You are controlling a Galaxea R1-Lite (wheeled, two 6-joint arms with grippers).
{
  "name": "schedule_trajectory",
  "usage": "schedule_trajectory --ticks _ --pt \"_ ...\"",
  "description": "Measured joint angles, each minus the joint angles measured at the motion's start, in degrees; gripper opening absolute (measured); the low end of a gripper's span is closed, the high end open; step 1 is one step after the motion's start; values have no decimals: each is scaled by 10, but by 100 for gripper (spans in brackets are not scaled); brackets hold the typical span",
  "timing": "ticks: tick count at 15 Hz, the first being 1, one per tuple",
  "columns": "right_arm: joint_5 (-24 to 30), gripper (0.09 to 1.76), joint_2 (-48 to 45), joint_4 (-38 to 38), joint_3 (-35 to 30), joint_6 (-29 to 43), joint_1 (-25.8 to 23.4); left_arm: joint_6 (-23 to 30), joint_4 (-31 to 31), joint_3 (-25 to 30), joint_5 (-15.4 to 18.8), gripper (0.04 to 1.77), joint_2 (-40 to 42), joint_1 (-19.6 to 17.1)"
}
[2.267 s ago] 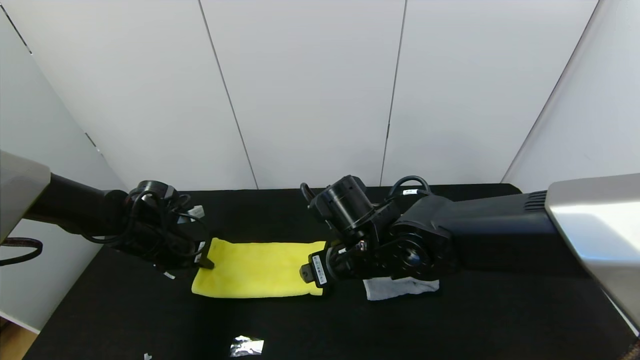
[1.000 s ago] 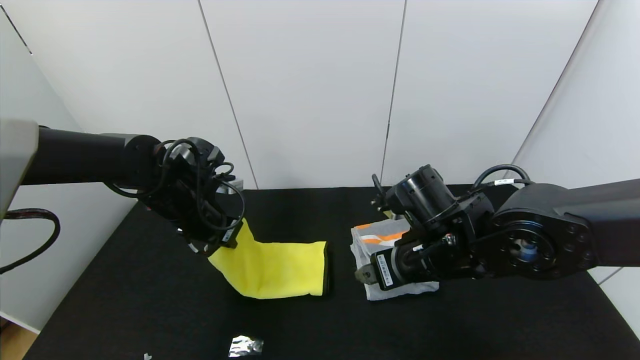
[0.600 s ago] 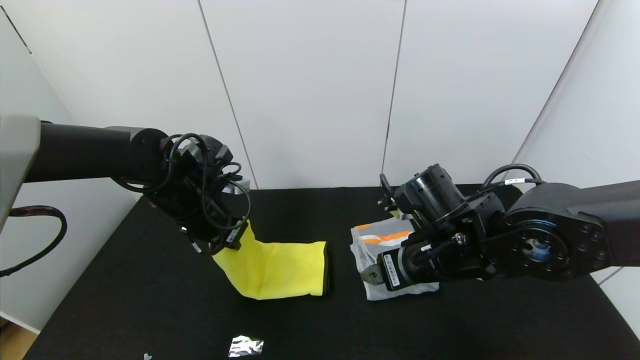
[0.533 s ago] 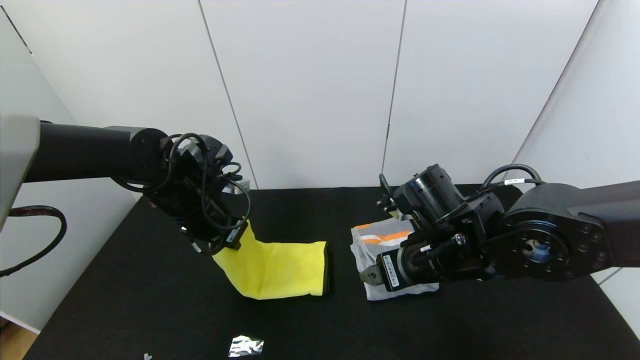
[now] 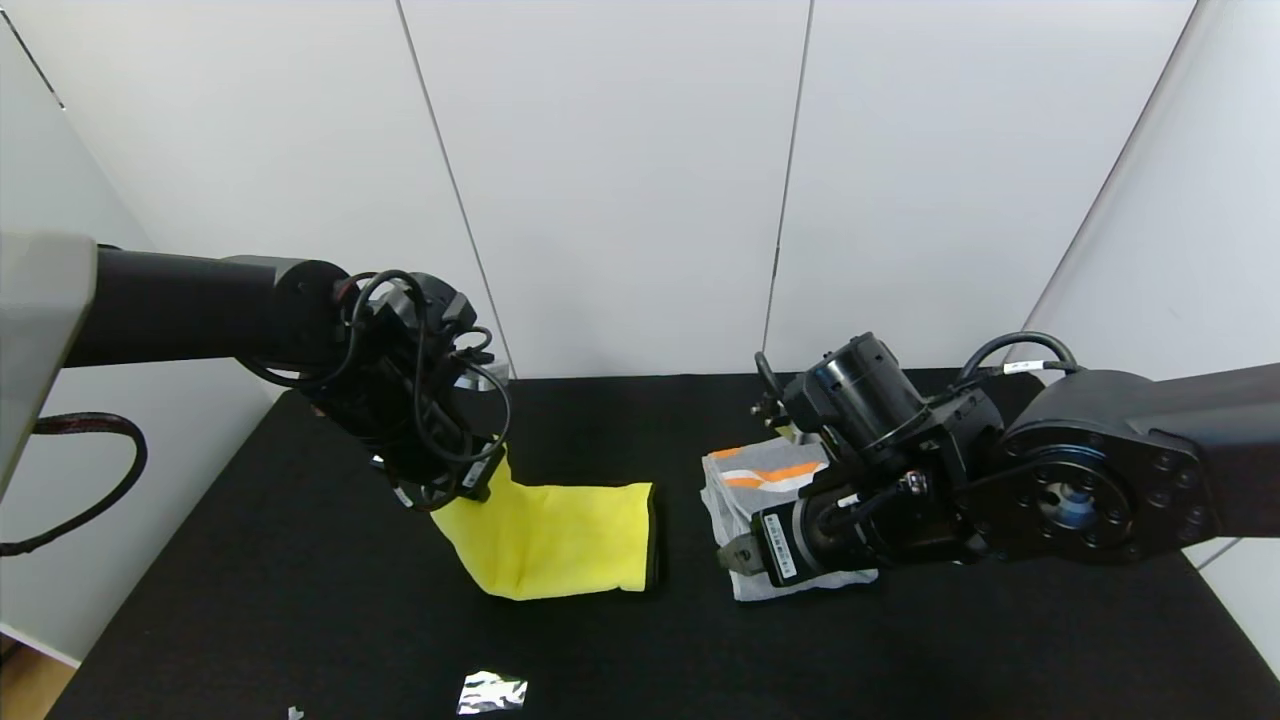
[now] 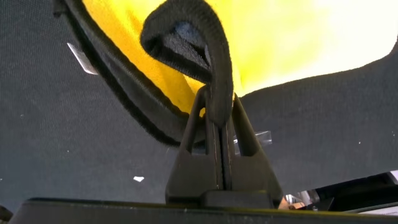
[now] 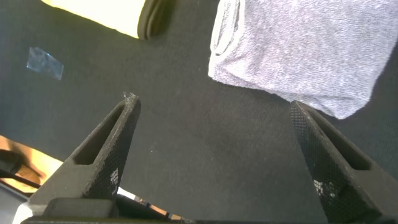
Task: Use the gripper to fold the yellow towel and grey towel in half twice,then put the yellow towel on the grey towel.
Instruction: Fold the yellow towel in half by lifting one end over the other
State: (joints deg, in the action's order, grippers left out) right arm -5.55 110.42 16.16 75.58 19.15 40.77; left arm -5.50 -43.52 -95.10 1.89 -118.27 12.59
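Note:
The yellow towel [image 5: 565, 535] lies folded on the black table [image 5: 900, 650], its left end lifted off the surface. My left gripper [image 5: 486, 479] is shut on that raised end. In the left wrist view the left gripper [image 6: 216, 104] pinches the black trim of the yellow towel [image 6: 286, 43]. The grey towel [image 5: 735, 492], folded with orange and white stripes on top, lies to the right. My right gripper [image 5: 735, 556] hovers open over its front left corner. The right wrist view shows the right gripper [image 7: 212, 107] wide open and empty, the grey towel [image 7: 305, 50] just beyond it.
A shiny scrap [image 5: 492, 692] and a small white bit [image 5: 293, 712] lie near the table's front edge. White wall panels stand behind. The table's left edge runs close under my left arm. A clear scrap [image 7: 45, 62] shows in the right wrist view.
My left gripper raised the towel's left end and carried it a little to the right. The right gripper left the towel's right end, moved over the grey towel and has since held still.

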Motion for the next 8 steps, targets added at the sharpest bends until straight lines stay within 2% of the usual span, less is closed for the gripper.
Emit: schedule_trajectory --ticks 4,8 --pt "0 171 4 0 -1 0 1 25 -2 -20 -1 11 -2 26" --pt "0 171 4 -1 -3 1 -3 34 -4 -36 -29 11 0 70"
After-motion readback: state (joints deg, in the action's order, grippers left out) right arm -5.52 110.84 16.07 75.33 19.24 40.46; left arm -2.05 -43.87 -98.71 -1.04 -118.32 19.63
